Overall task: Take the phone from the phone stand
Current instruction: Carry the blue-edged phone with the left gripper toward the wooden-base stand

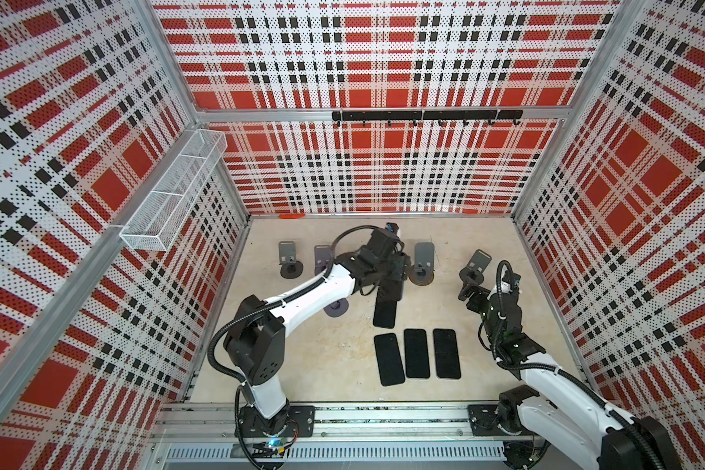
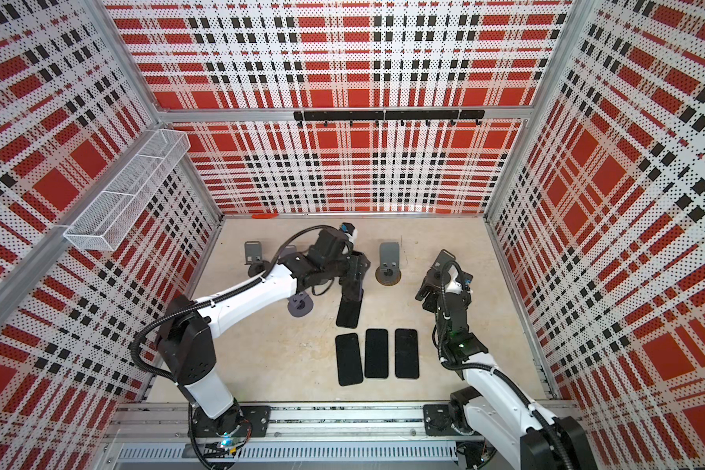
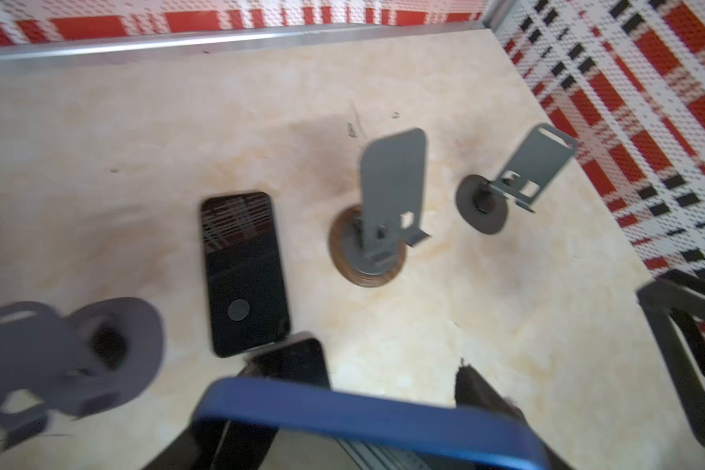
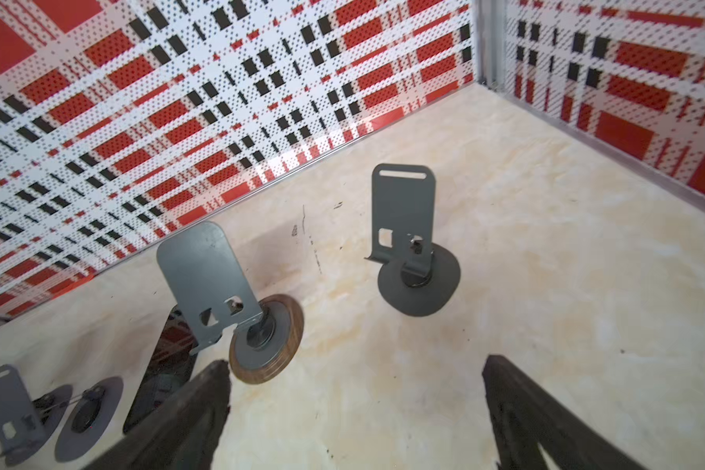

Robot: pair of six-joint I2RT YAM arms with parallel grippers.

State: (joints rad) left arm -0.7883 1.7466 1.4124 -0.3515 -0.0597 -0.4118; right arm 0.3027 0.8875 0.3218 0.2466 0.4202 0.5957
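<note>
Beige tabletop (image 1: 302, 366) has room lower left. Our left pincer (image 1: 395, 272), clamped on the blue phone (image 3: 363, 419), should lay it flat mid-table, right of the phone lying there; right pincer (image 4: 355, 366) stands apart.

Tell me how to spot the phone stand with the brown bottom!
Start at the beige table, then look along the back wall, where grey phone stands sit in a row. Count in from the right: it is the second stand, standing upright. Only this one has a brown ring under its round foot; its neighbours have plain grey feet.
</note>
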